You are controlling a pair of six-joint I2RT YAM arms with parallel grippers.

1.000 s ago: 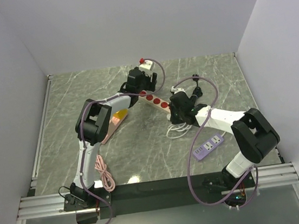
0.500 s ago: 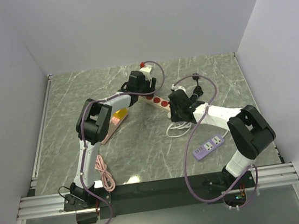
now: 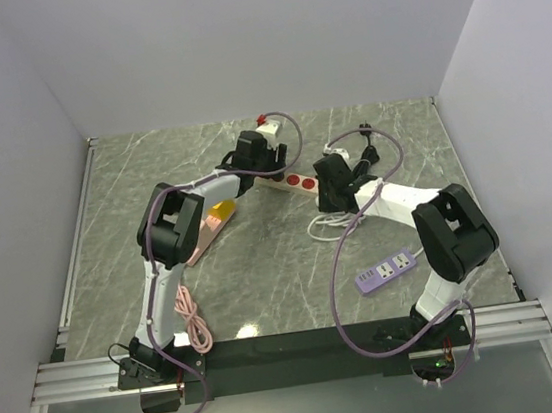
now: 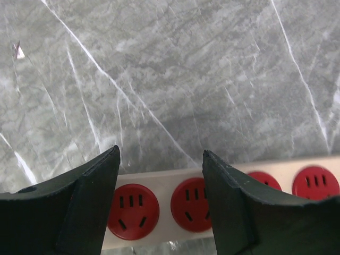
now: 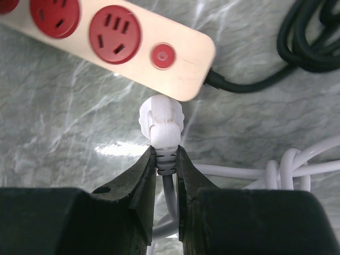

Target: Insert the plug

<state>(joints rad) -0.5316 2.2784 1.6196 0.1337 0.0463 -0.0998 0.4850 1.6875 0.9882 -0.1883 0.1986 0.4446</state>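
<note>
1. The marble counter point(image 3: 265, 278) carries everything, with both arms reaching toward 12 o'clock.
2. A cream power strip point(image 3: 299, 186) with red sockets lies at 12 o'clock from the counter's middle. A purple power strip point(image 3: 385, 272) lies at 4 o'clock, well apart from it.
3. A pink strip point(image 3: 203, 244) sits at 9 o'clock, beside the left arm's elbow.
4. The left claw point(image 4: 160, 154) hangs released over the cream strip, its jaws spread across two red sockets with nothing between them.
5. The right claw point(image 5: 166, 154) is clenched on the ribbed neck of a white corded plug point(image 5: 161, 119). The plug's head is just beside the strip's switch end, at 12 o'clock in the wrist view.
6. The yellow plug point(image 3: 221, 213) rests at the far end of the pink strip, well apart from both claws. Whether it is seated in a socket there cannot be told.
7. The yellow plug looks like a light, stiff cube of smooth plastic, so it probably slips easily. A hold on two opposite flat sides, with the prongs left free, seems best.
</note>
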